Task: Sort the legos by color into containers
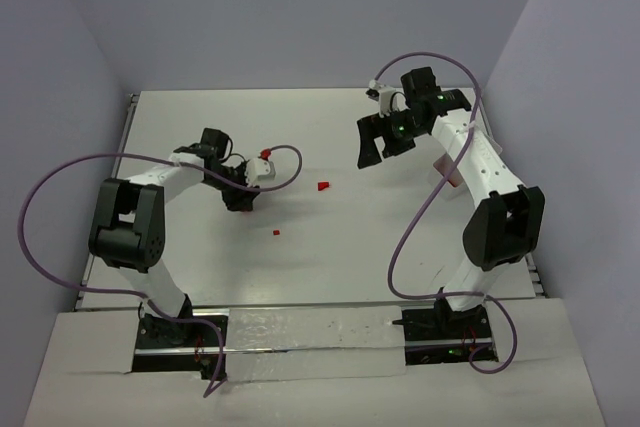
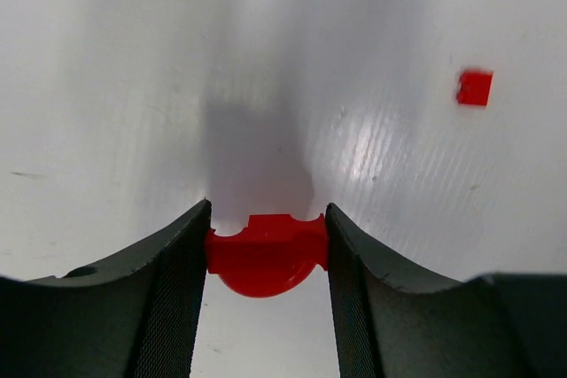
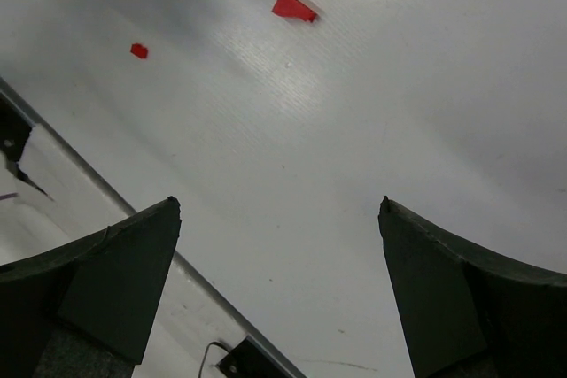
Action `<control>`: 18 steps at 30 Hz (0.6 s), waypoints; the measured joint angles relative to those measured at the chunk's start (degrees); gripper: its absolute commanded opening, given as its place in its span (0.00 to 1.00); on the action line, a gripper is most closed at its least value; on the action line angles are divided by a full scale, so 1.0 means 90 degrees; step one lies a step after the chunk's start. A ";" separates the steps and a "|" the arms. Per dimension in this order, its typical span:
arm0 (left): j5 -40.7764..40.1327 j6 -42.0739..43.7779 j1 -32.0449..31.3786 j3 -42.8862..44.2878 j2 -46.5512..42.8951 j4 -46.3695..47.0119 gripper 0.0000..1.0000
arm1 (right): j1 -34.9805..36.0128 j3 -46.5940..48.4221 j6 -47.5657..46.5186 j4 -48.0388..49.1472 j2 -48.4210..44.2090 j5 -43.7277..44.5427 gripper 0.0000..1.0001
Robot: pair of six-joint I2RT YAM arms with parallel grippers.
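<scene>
My left gripper [image 1: 238, 199] is shut on a red lego [image 2: 266, 254], a flat-topped piece with a rounded underside, held just above the white table. A tiny square red lego [image 2: 475, 88] lies ahead and to its right; it also shows in the top view [image 1: 276, 233]. A red wedge-shaped lego [image 1: 322, 186] lies near the table's middle and shows in the right wrist view [image 3: 293, 7], with the small one [image 3: 139, 50] further left. My right gripper [image 1: 383, 150] is open, empty and raised at the back right. No container shows clearly.
A pale pinkish shape [image 1: 447, 169] sits beside the right forearm, mostly hidden by it. A red knob [image 1: 265, 154] caps the left arm's white block. Purple cables loop over both arms. The table's near edge [image 3: 106, 192] runs across the lower left of the right wrist view.
</scene>
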 measured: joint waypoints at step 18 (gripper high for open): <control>0.0356 -0.8576 -0.0005 0.1039 -0.2172 0.2743 0.00 | 0.0526 -0.0917 0.2304 0.2838 -0.1257 -0.0471 1.00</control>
